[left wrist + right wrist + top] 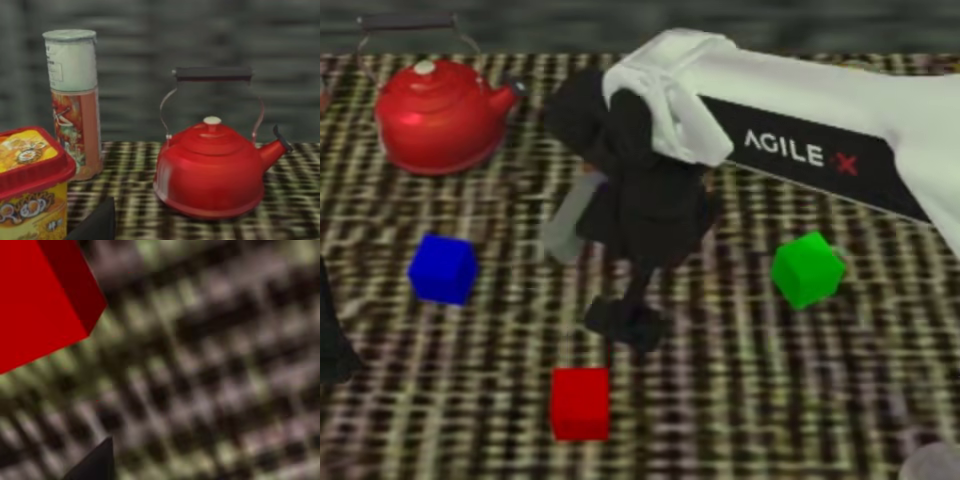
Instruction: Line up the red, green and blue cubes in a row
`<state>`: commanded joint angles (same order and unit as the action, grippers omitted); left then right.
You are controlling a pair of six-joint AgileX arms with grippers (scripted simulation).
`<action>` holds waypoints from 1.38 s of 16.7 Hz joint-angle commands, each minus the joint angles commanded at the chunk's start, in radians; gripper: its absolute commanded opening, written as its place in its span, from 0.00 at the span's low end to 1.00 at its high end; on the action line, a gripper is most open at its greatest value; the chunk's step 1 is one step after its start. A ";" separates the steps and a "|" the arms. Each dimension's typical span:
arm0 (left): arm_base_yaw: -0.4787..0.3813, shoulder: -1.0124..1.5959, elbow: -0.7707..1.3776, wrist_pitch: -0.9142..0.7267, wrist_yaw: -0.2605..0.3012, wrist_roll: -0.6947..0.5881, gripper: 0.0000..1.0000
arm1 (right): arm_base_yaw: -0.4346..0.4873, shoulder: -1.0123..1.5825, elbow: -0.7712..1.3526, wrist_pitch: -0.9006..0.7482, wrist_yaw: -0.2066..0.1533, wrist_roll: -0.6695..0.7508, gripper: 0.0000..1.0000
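Top view: right arm [820,120] reaching in from the right edge across the woven table [770,400], right gripper [625,322] hanging just beyond the red cube [580,403] on the kettle side, not touching it. Finger spread not discernible; nothing seen held. Left arm barely showing at the left edge, parked. Taking the red cube as landmark: red kettle [438,115] sitting well apart, far-left; green cube [807,269] lying apart to the right and slightly farther back; blue cube [442,268] lying apart to the left, about level with green. No row formed yet. Right wrist view showing one corner of the red cube only. Risk, as judged: descending off-centre, clipping the cube's near edge and skidding or rotating it, owing to the gripper sitting beside, not above, it.
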<state>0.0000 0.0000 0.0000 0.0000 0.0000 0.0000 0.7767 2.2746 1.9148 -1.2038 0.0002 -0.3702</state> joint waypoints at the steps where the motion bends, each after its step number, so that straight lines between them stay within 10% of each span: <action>1: 0.000 0.000 0.000 0.000 0.000 0.000 1.00 | -0.071 -0.014 -0.030 0.012 0.000 0.050 1.00; 7: 0.000 0.000 0.000 0.000 0.000 0.000 1.00 | -0.367 -0.092 -0.179 0.077 0.002 0.299 1.00; 23: 0.000 0.000 0.000 0.000 0.000 0.000 1.00 | -0.383 0.022 -0.355 0.370 0.004 0.318 1.00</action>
<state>0.0000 0.0000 0.0000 0.0000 0.0000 0.0000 0.3940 2.2967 1.5601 -0.8334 0.0040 -0.0519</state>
